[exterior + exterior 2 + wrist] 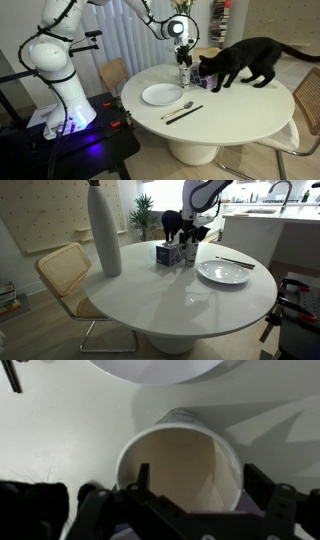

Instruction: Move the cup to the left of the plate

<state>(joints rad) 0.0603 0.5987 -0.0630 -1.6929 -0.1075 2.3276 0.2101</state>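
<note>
The cup (180,455) is a pale cylinder seen from above in the wrist view, empty inside. In both exterior views it stands upright on the table (184,73) (190,252), beside the purple box. My gripper (200,472) is open directly over it, with one finger at each side of the rim and not clamped on it. It also shows in both exterior views (183,52) (193,232). The white plate (162,95) (223,272) lies flat near the cup, and its edge shows at the top of the wrist view (150,368).
A black cat (242,64) stands on the round white table (235,110), its head at the purple box (204,79) (168,253). Cutlery (183,110) lies beside the plate. A tall white vase (103,230) stands on the table. Chairs surround it.
</note>
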